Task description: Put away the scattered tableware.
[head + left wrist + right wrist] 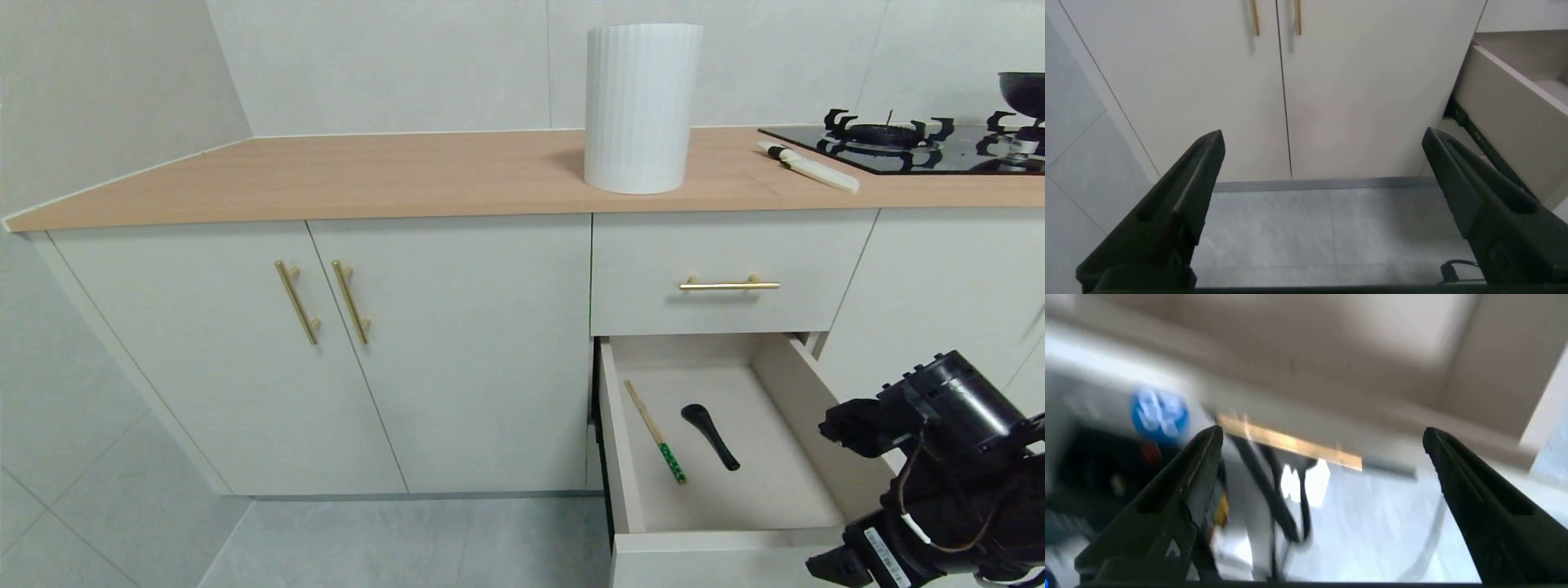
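In the head view, an open lower drawer [788, 400] holds a pair of wooden chopsticks with green tips [655, 433] and a black spoon [710, 436], lying side by side. A white object [808, 166] lies on the wooden counter [367, 175] near the stove. My right arm [939, 482] hangs to the right of the drawer's front corner. My right gripper [1321, 437] is open with nothing between its fingers, and a blurred gold handle [1290, 443] lies beyond it. My left gripper [1321, 139] is open and empty, low over the floor, facing the cabinet doors.
A tall white ribbed container [638, 106] stands on the counter above the drawers. A black gas stove [906, 143] with a dark pot [1024, 86] is at the far right. A shut upper drawer [727, 269] sits above the open one. Double cabinet doors [326, 351] are shut.
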{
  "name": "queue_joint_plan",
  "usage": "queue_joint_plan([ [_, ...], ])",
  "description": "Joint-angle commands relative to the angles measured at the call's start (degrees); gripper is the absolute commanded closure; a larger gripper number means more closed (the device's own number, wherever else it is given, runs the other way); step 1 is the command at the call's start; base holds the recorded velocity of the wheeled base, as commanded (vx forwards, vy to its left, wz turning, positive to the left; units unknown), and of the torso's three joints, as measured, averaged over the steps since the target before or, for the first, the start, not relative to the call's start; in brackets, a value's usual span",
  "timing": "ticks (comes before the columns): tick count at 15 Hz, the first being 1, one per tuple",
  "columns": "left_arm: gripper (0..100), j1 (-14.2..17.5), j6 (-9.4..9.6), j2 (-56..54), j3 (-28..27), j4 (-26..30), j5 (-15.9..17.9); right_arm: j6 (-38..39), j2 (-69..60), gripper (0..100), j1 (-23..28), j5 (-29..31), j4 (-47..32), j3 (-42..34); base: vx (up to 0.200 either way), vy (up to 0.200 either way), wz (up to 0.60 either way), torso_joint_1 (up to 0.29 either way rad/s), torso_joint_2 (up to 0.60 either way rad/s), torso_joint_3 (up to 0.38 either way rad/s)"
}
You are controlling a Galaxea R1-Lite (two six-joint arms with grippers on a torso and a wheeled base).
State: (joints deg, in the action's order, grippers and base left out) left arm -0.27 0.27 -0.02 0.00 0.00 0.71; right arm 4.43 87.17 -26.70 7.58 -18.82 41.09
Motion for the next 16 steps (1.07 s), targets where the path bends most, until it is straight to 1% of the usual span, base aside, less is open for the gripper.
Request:
queue_joint_plan([
  [1,0,0.0,0.00,0.0,0.0,0.0,0.0,-0.1,1.5,0,-1.6,0.0,-2.4,1.4,0.000,0.000,0.00,0.000,0.00,0.000],
  [2,0,0.0,0.00,0.0,0.0,0.0,0.0,-0.5,1.7,0,-2.6,0.0,-3.9,1.2,0.000,0.000,0.00,0.000,0.00,0.000],
  [3,0,0.0,0.00,0.0,0.0,0.0,0.0,-2.4,2.4,0,-3.1,0.0,-5.2,0.8,0.000,0.000,0.00,0.000,0.00,0.000],
  [5,0,0.0,0.00,0.0,0.0,0.0,0.0,-3.4,5.5,0,-3.2,0.1,-7.2,0.9,0.000,0.000,0.00,0.000,0.00,0.000],
  [9,0,0.0,0.00,0.0,0.0,0.0,0.0,-2.7,12.6,0,-2.9,0.7,-6.8,1.7,0.000,0.000,0.00,0.000,0.00,0.000],
  [13,0,0.0,0.00,0.0,0.0,0.0,0.0,1.6,15.0,0,-2.7,0.9,-6.8,4.4,0.000,0.000,0.00,0.000,0.00,0.000],
  [16,0,0.0,0.00,0.0,0.0,0.0,0.0,5.7,17.2,0,-1.9,0.9,-4.2,6.3,0.000,0.000,0.00,0.000,0.00,0.000],
])
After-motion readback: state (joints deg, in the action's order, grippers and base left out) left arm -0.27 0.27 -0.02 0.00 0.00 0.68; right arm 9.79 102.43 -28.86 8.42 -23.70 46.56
